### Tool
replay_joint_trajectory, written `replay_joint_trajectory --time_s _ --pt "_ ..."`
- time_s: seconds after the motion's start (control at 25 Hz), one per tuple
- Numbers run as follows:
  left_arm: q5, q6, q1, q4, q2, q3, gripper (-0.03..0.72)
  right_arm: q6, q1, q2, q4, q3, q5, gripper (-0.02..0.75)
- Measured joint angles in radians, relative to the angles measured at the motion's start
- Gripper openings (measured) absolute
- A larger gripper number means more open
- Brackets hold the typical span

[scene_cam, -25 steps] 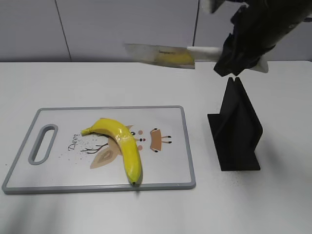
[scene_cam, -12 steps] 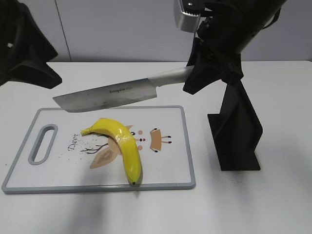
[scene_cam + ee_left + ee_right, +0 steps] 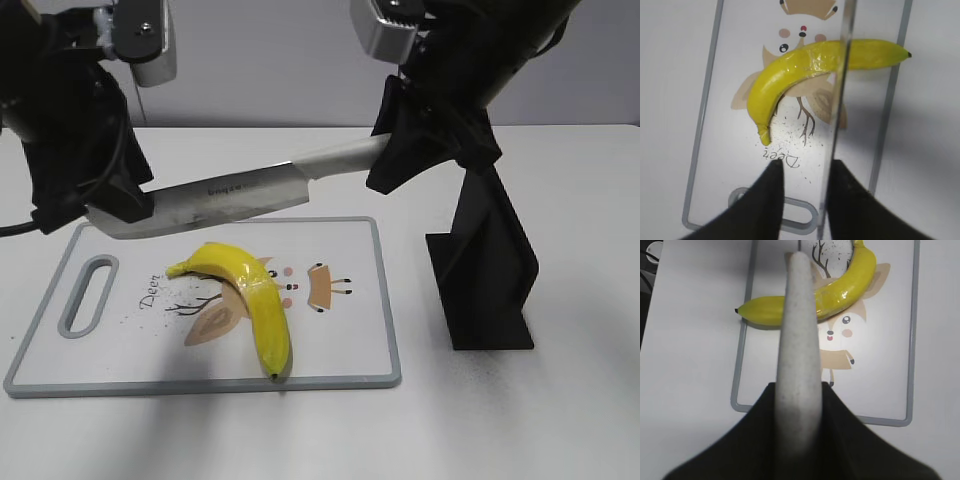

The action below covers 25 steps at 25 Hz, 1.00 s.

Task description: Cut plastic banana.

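White table (image 3: pixel 560 420) carries a grey-rimmed cutting board (image 3: pixel 340 378) printed with a deer cartoon; a black knife stand (image 3: pixel 487 265) sits upright just right of the board, clear of the blade's path. The plastic banana (image 3: pixel 250 295) lies flat on the board, dark tip toward the near edge. A knife (image 3: pixel 225 198) hangs above it, not touching, blade slanting down to the left. Compared with half a second ago, the left gripper (image 3: pixel 118 205) has moved in from the frame edge to the blade tip, where its fingers (image 3: pixel 771 200) are closing either side of the blade. Right gripper (image 3: pixel 395 160) is clamped on the pale knife handle (image 3: pixel 799 340), as before
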Motion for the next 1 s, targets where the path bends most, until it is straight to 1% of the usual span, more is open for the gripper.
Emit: replay_joint_trajectory --time_s 0.12,0.16,0.2,0.28,0.48,0.64,0.8,0.88,1.0 --pt "0.005 0.002 0.000 0.001 0.008 0.000 0.114 0.002 -0.001 0.011 0.013 -0.001 -0.024 0.192" --pt "0.005 0.003 0.000 0.001 0.012 0.000 0.053 0.002 -0.001 0.014 0.017 -0.001 -0.029 0.191" --pt "0.005 0.003 0.000 0.001 0.016 0.000 0.015 0.002 -0.001 0.018 0.022 -0.001 -0.036 0.191" --pt "0.004 0.006 0.000 0.007 0.020 0.000 -0.008 0.002 -0.001 0.029 0.023 -0.001 -0.043 0.191" --pt "-0.001 0.007 0.000 0.018 0.053 0.000 -0.008 0.001 -0.001 0.071 0.018 -0.004 -0.046 0.191" --pt "-0.043 0.008 0.000 -0.017 0.136 0.000 -0.008 0.017 -0.001 0.130 -0.073 -0.005 -0.062 0.191" --pt "-0.128 0.008 -0.002 -0.057 0.255 -0.001 -0.008 0.083 0.000 0.234 -0.203 -0.008 -0.124 0.191" --pt "-0.169 -0.003 -0.002 -0.061 0.325 -0.001 -0.008 0.125 0.003 0.306 -0.236 -0.008 -0.161 0.193" --pt "-0.166 -0.027 -0.001 -0.077 0.380 -0.023 -0.007 0.160 0.002 0.375 -0.257 -0.012 -0.170 0.204"
